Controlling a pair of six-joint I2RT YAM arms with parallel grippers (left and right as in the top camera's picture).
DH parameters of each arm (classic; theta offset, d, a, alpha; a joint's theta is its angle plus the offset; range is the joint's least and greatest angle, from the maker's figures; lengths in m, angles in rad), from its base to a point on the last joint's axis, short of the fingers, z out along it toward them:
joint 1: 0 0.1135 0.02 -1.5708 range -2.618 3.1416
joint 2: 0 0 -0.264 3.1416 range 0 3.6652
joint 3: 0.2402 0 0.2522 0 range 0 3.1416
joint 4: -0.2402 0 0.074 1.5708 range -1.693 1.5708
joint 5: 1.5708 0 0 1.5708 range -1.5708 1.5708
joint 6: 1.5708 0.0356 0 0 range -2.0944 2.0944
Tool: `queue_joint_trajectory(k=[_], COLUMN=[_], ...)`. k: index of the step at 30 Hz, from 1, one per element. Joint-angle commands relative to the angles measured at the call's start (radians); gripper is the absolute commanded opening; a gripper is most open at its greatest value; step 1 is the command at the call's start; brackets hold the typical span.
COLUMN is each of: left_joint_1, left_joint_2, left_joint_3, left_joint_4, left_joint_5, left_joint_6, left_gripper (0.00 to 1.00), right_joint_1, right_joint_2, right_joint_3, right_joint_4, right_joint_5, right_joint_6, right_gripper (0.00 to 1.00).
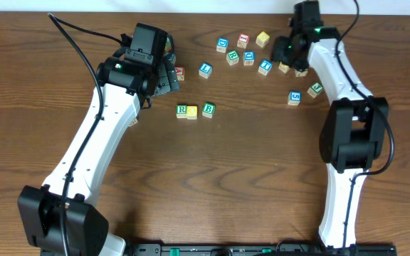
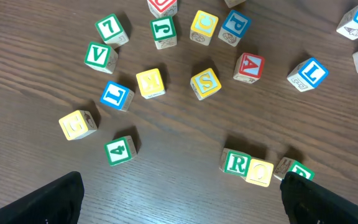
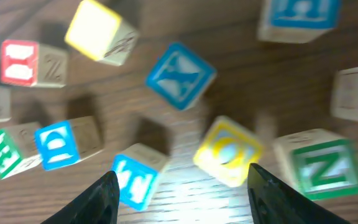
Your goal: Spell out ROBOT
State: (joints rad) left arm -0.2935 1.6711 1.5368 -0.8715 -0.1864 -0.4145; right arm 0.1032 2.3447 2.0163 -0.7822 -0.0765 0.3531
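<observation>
I keep right jaws spread over yellow O cube [image 3: 229, 152]; left jaws spread, empty; risk: closing fingers nudge the blue-lettered cube [image 3: 135, 178] just beside it.

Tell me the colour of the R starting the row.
Green R cube, clearest in left wrist view.

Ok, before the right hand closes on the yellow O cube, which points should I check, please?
1. Right hand open: ok, its fingers stand wide apart.
2. Yellow O cube between those fingers: ok.
3. Only that cube in the gap: not ok, a blue-lettered cube lies there too.
4. Row ready for the next letter: ok, R cube, yellow-topped cube and B cube stand side by side.
5. Left hand open: ok.
6. Right hand low enough to grip: cannot tell.
</observation>
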Motion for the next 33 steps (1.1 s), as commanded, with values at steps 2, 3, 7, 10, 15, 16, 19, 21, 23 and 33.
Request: queue_joint_trajectory(k=[2,3,7,10,15,16,19,21,23,33], left_joint_1=[0.002,0.003,0.003,0.003,0.003,0.003,0.002,0.003,0.003,0.002], left_joint_2=[-0.008,-0.008,-0.008,-0.008,-0.008,-0.008,-0.008,-0.008,-0.008,-0.008], left_joint_3=[0.010,0.010,0.010,0.010,0.010,0.010,0.010,0.010,0.010,0.010], left_joint_4=[-0.003,-0.003,-0.003,-0.003,-0.003,-0.003,-0.003,-0.003,-0.003,-0.003], left_joint_5=[-0.009,-0.009,-0.008,-0.009,-0.008,-0.008,-0.008,-0.008,-0.008,-0.008], left_joint_6=[-0.001,-0.001,-0.001,-0.001,-0.001,-0.001,-0.001,-0.001,-0.001,-0.001], left_gripper=[1.00,1.00,1.00,1.00,1.00,1.00,1.00,1.00,1.00,1.00], right_joint_1=[0.019,0.021,0.020,0.020,0.020,0.020,0.020,0.020,0.020,0.018], right_joint_2=[-0.035,-0.035,-0.032,-0.018,0.015,0.020,0.026,0.030,0.031,0.031], right_joint_3=[-0.007,-0.011,-0.025,-0.027,-0.027,-0.027,-0.027,-0.027,-0.029,-0.103], right_joint_4=[-0.015,-0.016,-0.004,0.004,0.020,0.024,0.041,0.049,0.047,0.070], right_joint_5=[0.098,0.118,0.131,0.131,0.131,0.132,0.139,0.142,0.142,0.153], right_joint_6=[0.068,0.090,0.106,0.106,0.106,0.105,0.103,0.103,0.103,0.126], right_gripper=[0.61,0.61,0.62,0.62,0.62,0.62,0.60,0.59,0.58,0.58])
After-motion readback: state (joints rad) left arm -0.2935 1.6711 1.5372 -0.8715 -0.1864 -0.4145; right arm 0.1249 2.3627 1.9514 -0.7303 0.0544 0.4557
